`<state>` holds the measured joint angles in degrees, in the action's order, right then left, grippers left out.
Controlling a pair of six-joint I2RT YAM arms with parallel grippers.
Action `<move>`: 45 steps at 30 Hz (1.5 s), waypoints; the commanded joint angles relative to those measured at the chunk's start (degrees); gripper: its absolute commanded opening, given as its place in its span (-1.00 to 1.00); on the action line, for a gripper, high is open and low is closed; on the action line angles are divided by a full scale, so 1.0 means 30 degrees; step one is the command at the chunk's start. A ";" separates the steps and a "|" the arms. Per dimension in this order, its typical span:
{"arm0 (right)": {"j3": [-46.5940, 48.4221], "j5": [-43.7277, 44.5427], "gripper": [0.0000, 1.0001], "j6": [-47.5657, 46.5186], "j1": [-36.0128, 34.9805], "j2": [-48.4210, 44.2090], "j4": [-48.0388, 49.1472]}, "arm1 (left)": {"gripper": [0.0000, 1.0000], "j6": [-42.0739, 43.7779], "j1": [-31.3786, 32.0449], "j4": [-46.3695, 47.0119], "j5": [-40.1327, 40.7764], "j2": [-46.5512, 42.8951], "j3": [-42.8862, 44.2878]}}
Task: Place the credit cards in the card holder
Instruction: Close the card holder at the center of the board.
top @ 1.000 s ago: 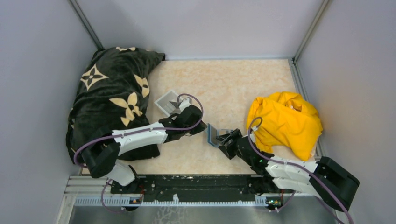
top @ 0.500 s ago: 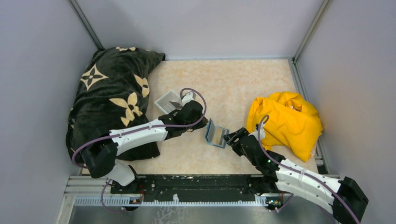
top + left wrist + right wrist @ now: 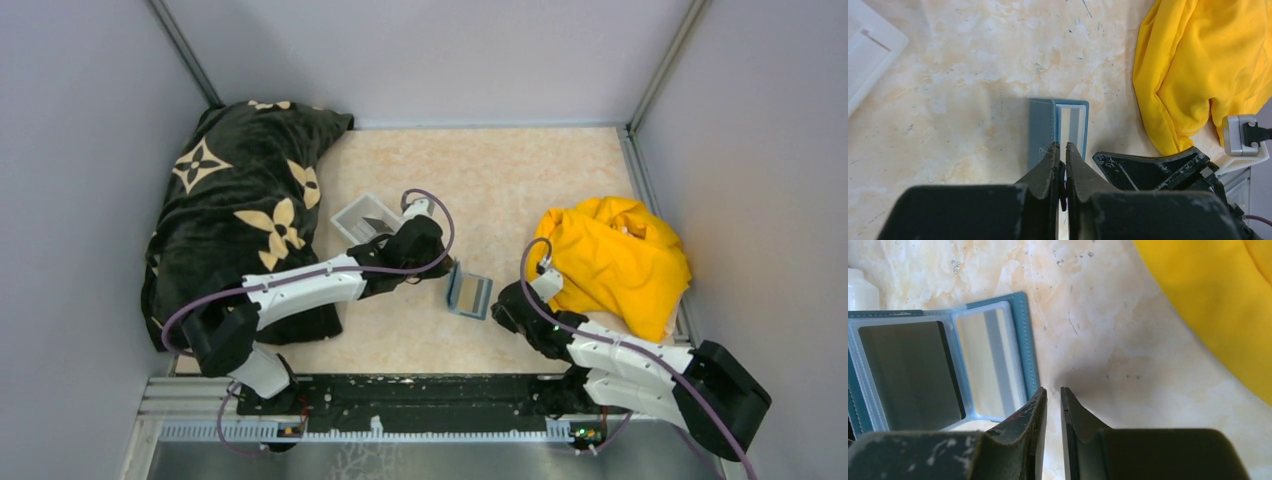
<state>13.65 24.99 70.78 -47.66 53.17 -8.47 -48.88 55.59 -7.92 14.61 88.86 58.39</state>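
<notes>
Looking down from above first: the left arm [image 3: 300, 288] is stretched out low across the table, with the left gripper [image 3: 440, 270] pointing at the card holder [image 3: 468, 293]. The holder lies open just past its fingertips. The right arm [image 3: 620, 355] is folded back on itself, elbow out to the right. The right gripper [image 3: 500, 305] sits just on the other side of the holder, so the holder ends up between the two sets of fingers. A white tray [image 3: 360, 218] and a black flowered blanket [image 3: 235, 200] are off behind the left gripper.

Left wrist cam: the fingers [image 3: 1048, 162] are squeezed together, with only a hairline between them. Can't tell if anything thin is pinched in there. Their tips sit over the near edge of the holder, which lies straight ahead with one cover raised. The right gripper's black body is just off to the right.

Right wrist cam: the fingers [image 3: 1035, 410] are almost together, leaving a narrow slit with bare table [image 3: 1108, 340] showing through and nothing held. The holder is ahead and to their left, with its near corner just beside the left fingertip. One pocket shows a dark grey card [image 3: 908, 375], the other looks pale tan and grey. The yellow cloth is ahead and to the right.
</notes>
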 commanded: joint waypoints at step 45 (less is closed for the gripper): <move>-0.0623 -0.2518 -0.65 -0.1368 0.1500 0.2187 0.2841 | 0.48 -0.1446 0.2079 0.4062 -0.3644 0.3657 0.0202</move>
<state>13.47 17.80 67.07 -43.33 59.99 2.98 -50.52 61.43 0.21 5.37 101.97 61.52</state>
